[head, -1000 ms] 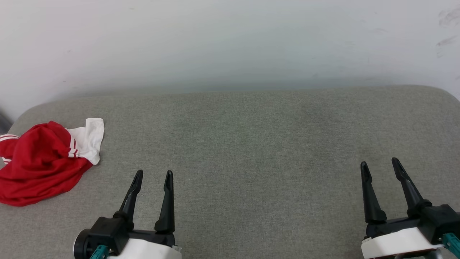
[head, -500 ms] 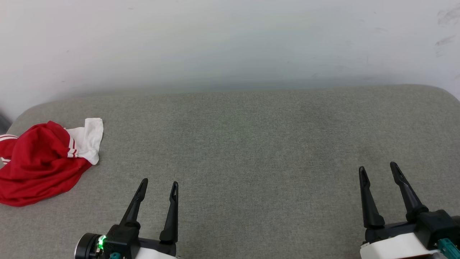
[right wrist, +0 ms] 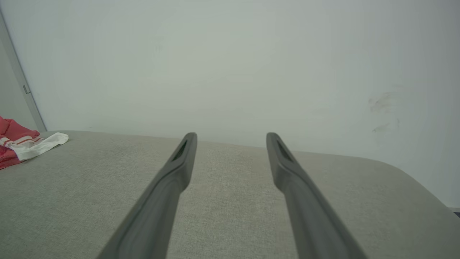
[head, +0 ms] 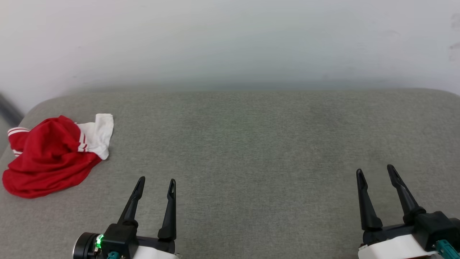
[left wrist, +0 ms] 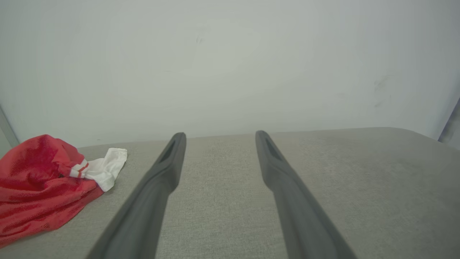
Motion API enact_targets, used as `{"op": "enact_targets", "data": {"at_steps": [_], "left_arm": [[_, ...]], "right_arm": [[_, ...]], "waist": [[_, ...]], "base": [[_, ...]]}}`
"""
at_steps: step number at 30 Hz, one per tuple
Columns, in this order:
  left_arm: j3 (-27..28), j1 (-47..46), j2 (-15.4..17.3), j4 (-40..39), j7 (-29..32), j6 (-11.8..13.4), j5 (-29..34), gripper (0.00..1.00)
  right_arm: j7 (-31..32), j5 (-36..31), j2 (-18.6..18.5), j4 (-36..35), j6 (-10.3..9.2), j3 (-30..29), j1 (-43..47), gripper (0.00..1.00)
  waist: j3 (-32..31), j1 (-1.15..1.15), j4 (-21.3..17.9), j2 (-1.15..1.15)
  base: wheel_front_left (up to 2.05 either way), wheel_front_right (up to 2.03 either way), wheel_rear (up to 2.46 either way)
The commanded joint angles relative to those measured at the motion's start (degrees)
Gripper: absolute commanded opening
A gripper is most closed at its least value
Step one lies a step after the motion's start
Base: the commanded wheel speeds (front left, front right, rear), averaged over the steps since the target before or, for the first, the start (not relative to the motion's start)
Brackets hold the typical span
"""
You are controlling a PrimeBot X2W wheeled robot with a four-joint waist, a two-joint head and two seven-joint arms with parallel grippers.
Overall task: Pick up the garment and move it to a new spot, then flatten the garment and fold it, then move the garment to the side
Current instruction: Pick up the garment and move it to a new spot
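From the head view, the garment [head: 50,158] lies in a crumpled heap at the far left end of the grey cushion [head: 251,151], close to its rounded left edge, with its white part turned toward the middle; nothing is flattened or folded, so I judge that the very first step, the picking up, is not yet begun. The left gripper [head: 157,180] hangs low at the near side, to the right of the heap and apart from it, its fingers spread wide and empty; the right gripper [head: 375,169] is well apart at the other end, also spread wide and holding nothing. The whole middle of the cushion is bare, so there is much room to lay the cloth down; the wall [head: 230,43] closes the back side.

In the left wrist view, the left gripper [left wrist: 220,134] points straight toward the wall, while the garment [left wrist: 39,187] sits off to the left of its fingers; I think the next move asks this arm to turn left and come down on the top of the heap, taking a good bunch of the thin fabric and not only one loose fold.

In the right wrist view, the right gripper [right wrist: 231,135] looks over bare cushion; the garment [right wrist: 34,145] is far at the left border, and the cushion curves down at its right end, an edge to keep away from when the cloth is spread out.
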Motion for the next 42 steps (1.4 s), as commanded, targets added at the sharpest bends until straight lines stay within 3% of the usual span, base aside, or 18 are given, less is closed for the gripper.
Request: {"op": "enact_targets", "data": {"at_steps": [1,25,33,42], "left_arm": [[0.1,-0.6,-0.1,-0.3,-0.2,0.3,0.4,1.0],[1.1,0.4,-0.1,-1.5,-0.2,0.9,2.0,1.0],[-0.5,1.1,0.3,-1.4,-0.1,0.8,4.7,1.0],[-0.8,1.1,0.2,-1.6,-0.1,0.4,3.9,1.0]], "right_arm": [[-0.2,0.3,0.0,0.1,-0.02,0.0,0.8,1.0],[-0.1,1.4,0.0,1.2,-0.02,2.3,0.8,1.0],[-0.1,1.3,0.0,2.0,-0.02,2.4,1.3,1.0],[-0.1,1.4,0.0,1.8,-0.02,2.5,0.6,1.0]], "waist": [[0.0,0.0,0.8,0.0],[0.2,0.0,22.2,0.0],[0.0,0.0,26.1,0.0],[0.3,0.0,27.0,0.0]], "base": [[0.0,0.0,0.0],[0.0,0.0,0.0],[0.0,0.0,0.0],[0.0,0.0,0.0]]}}
